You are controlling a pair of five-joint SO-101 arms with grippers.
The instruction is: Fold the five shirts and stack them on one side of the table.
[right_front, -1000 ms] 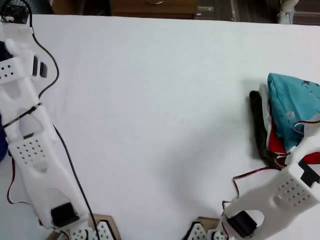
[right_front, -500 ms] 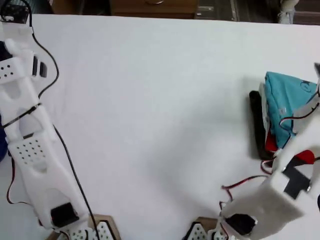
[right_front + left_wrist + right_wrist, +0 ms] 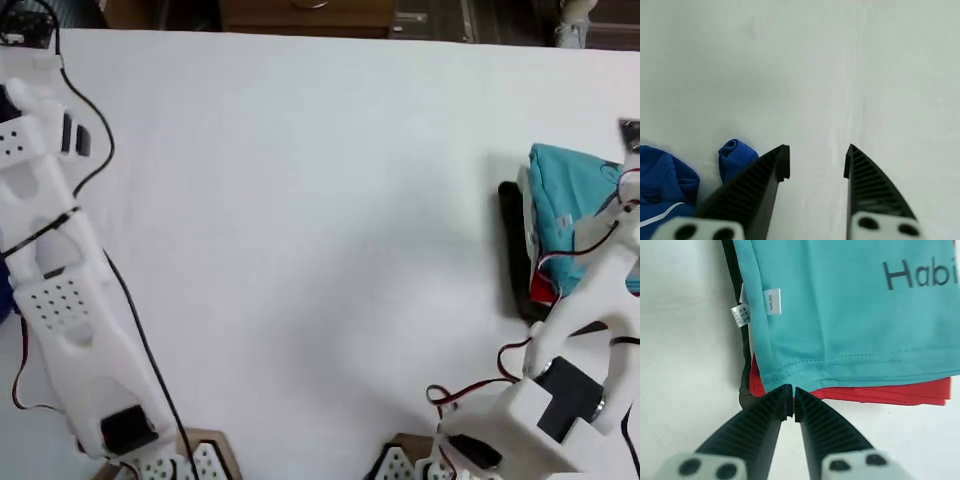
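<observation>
My right gripper (image 3: 791, 401) hangs at the near corner of the stack, jaws drawn almost together with nothing between them. The folded teal cotton shirt (image 3: 850, 315) lies on top, with a flat red shirt (image 3: 880, 392) beneath it and a black shirt (image 3: 735, 290) showing along one side. The stack sits at one edge of the white cloth-covered table (image 3: 300, 200).

My worry is that these tips sit right at the teal hem. If I drift forward or drop, I could snag it and drag the top layers askew.

My left gripper (image 3: 816, 155) is partly open and empty over bare cloth, with the crumpled blue shirt (image 3: 665, 175) just beside one finger. A careless close could pinch a single loose fold and bunch the shirt rather than spread it.
</observation>
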